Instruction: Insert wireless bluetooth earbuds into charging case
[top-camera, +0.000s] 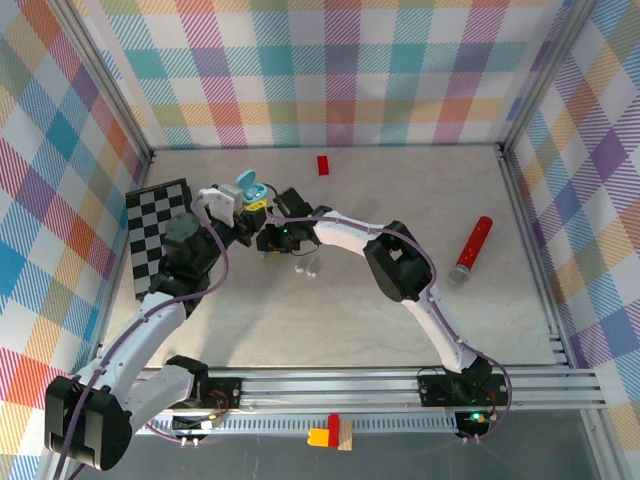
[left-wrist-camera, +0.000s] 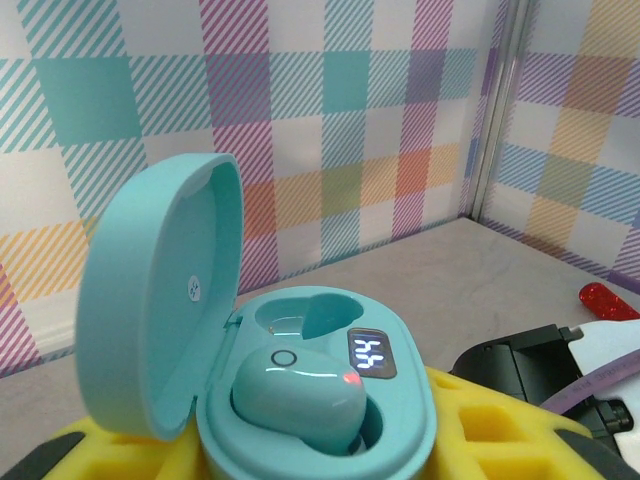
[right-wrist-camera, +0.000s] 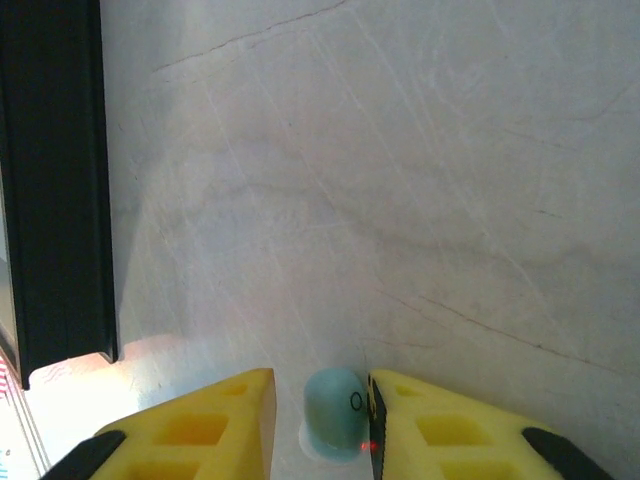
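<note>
While your left end effector (left-wrist-camera: 295, 445) is clamping the teal case (left-wrist-camera: 415, 400) between its nearly closed yellow fingers (left-wrist-camera: 490, 440), your right end effector (right-wrist-camera: 320, 385) is standing narrow around the loose bud (right-wrist-camera: 335, 420). One of its fingers is touching that bud, and a thin slit is showing at the other, so the grip is not looking complete. The loose bud is teal, is glowing with a red dot low on its side, and is appearing to rest on the table (right-wrist-camera: 400, 180). The case is sitting with its lid (left-wrist-camera: 160, 300) swung up. The seated bud (left-wrist-camera: 295, 395) is filling the near socket and showing a red light, the far socket is lying bare, and the display (left-wrist-camera: 370, 355) is showing lit digits. From above, the case is hanging beside the checkerboard (top-camera: 155, 235).
</note>
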